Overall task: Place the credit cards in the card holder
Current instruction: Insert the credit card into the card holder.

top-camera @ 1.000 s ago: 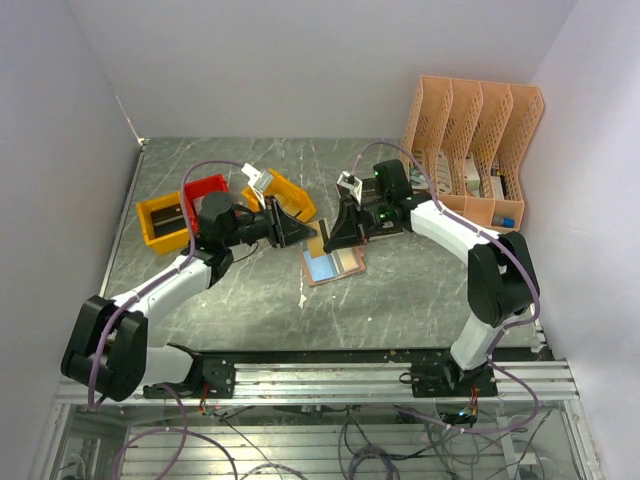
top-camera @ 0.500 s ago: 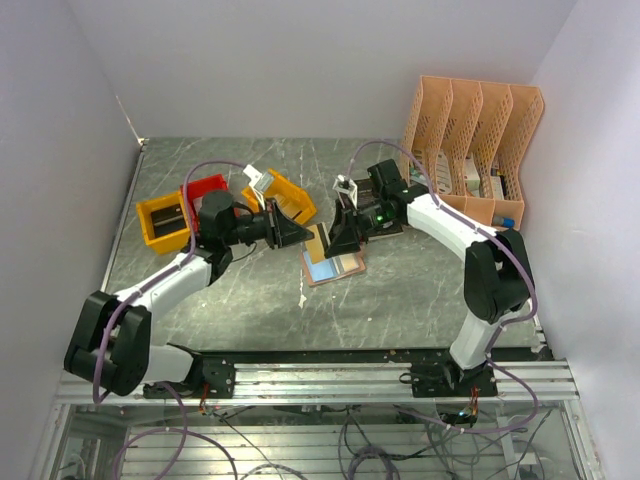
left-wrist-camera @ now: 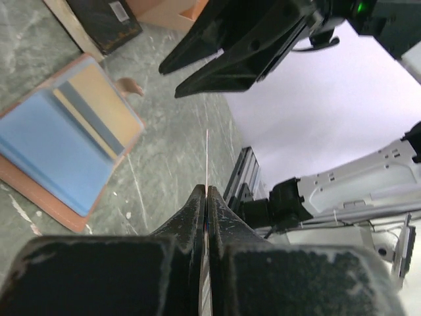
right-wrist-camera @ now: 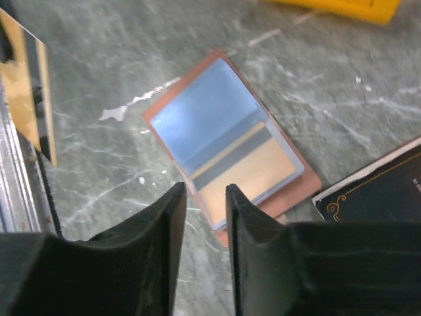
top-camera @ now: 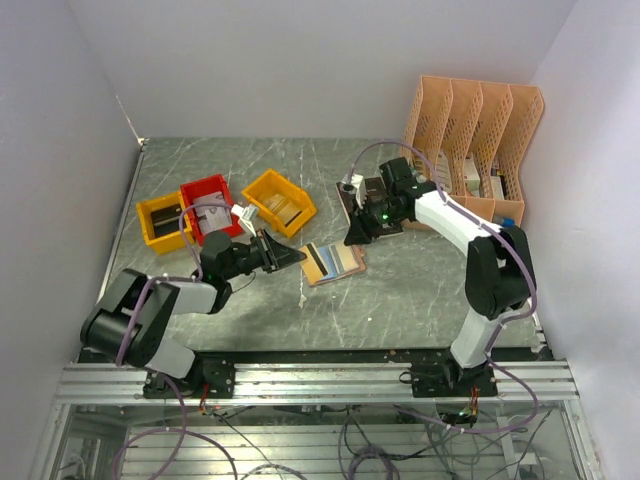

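The card holder (top-camera: 333,262) lies open on the table, tan-pink, with a light blue card (right-wrist-camera: 204,115) and an orange-gold card (right-wrist-camera: 248,172) in its clear pockets. My left gripper (top-camera: 298,256) hovers just left of it, shut on a thin shiny card (left-wrist-camera: 207,155) seen edge-on in the left wrist view. In the right wrist view the same held card (right-wrist-camera: 29,92) shows as silvery-gold at the left edge. My right gripper (top-camera: 352,236) is up and to the right of the holder, open, with nothing between its fingers (right-wrist-camera: 164,224).
A black book (right-wrist-camera: 375,191) lies under the right arm, just behind the holder. A red bin (top-camera: 205,193) and two yellow bins (top-camera: 160,220) (top-camera: 280,200) stand at the back left. The peach slotted file rack (top-camera: 475,140) stands at the back right.
The two grippers met over the holder with the card between them. The left one shut on the card and the right one let go. Both arms then drew apart, the left toward the near left.
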`<action>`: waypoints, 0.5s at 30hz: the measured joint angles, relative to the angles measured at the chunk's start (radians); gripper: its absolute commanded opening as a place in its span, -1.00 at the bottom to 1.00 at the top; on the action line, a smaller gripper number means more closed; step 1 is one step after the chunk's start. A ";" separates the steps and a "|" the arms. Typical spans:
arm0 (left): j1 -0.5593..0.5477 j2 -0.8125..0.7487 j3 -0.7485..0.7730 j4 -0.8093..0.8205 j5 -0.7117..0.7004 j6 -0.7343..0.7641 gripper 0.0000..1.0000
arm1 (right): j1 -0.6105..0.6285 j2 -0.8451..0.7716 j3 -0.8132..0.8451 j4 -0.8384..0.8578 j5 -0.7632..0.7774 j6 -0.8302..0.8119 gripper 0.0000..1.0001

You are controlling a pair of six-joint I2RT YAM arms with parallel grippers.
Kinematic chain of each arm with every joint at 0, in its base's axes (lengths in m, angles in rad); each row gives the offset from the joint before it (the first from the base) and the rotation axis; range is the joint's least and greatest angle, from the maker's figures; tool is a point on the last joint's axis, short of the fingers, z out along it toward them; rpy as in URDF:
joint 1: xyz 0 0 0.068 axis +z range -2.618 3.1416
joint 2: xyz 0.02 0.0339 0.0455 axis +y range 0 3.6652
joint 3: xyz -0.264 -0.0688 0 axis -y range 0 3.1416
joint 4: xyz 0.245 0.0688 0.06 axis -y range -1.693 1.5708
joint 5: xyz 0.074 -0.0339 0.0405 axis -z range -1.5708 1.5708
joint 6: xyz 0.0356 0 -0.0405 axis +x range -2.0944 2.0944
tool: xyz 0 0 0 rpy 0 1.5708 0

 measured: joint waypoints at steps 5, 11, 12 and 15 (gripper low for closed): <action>0.000 0.114 -0.003 0.129 -0.065 -0.070 -0.86 | 0.032 0.069 0.000 0.018 0.111 0.024 -0.50; -0.016 0.257 -0.003 0.203 -0.125 -0.096 -0.86 | 0.055 0.132 0.000 0.026 0.233 0.045 -0.34; -0.021 0.284 -0.003 0.213 -0.135 -0.098 -0.86 | 0.054 0.137 0.000 0.026 0.249 0.045 -0.33; -0.042 0.352 0.002 0.239 -0.150 -0.106 -0.86 | 0.053 0.146 0.000 0.028 0.287 0.049 -0.33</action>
